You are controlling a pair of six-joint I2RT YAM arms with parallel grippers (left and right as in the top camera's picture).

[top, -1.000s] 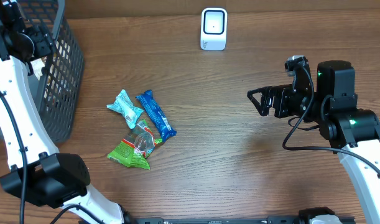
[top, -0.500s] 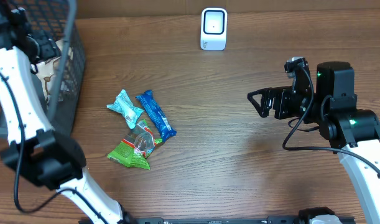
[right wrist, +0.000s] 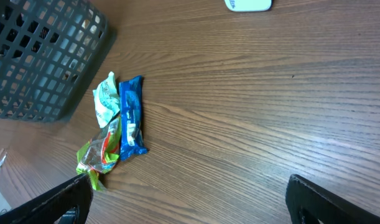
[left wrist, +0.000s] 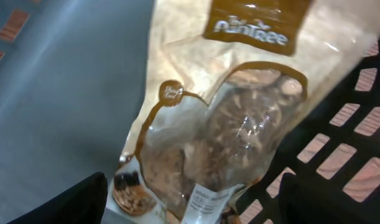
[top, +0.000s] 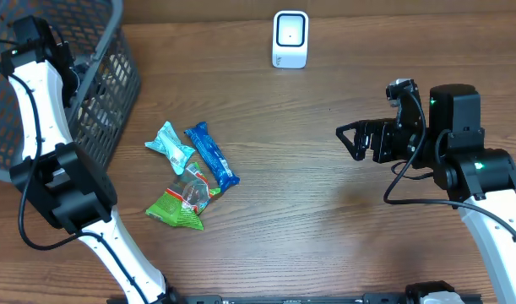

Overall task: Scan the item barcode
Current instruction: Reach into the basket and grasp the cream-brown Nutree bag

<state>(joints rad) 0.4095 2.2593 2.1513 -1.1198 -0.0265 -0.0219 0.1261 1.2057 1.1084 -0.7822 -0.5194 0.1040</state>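
A tan snack bag [left wrist: 233, 118] with a clear window and a white label at its lower end lies inside the black mesh basket [top: 105, 84]. My left gripper [left wrist: 193, 202] is open around the bag's lower end, with a gap showing only on the right side. From overhead the left arm [top: 38, 93] reaches into the tilted basket and its fingers are hidden. The white scanner [top: 290, 39] stands at the table's back middle. My right gripper [top: 352, 139] hovers open and holds nothing, to the right of the table's middle.
A teal packet [top: 171, 145], a blue bar [top: 212, 155] and a green packet [top: 183, 200] lie together left of centre. The right wrist view shows them too, beside the basket [right wrist: 46, 56]. Bare wood lies between them and the right gripper.
The basket has tipped and swung to the right, and the left arm has shifted with it. The right arm and the table items have not moved.
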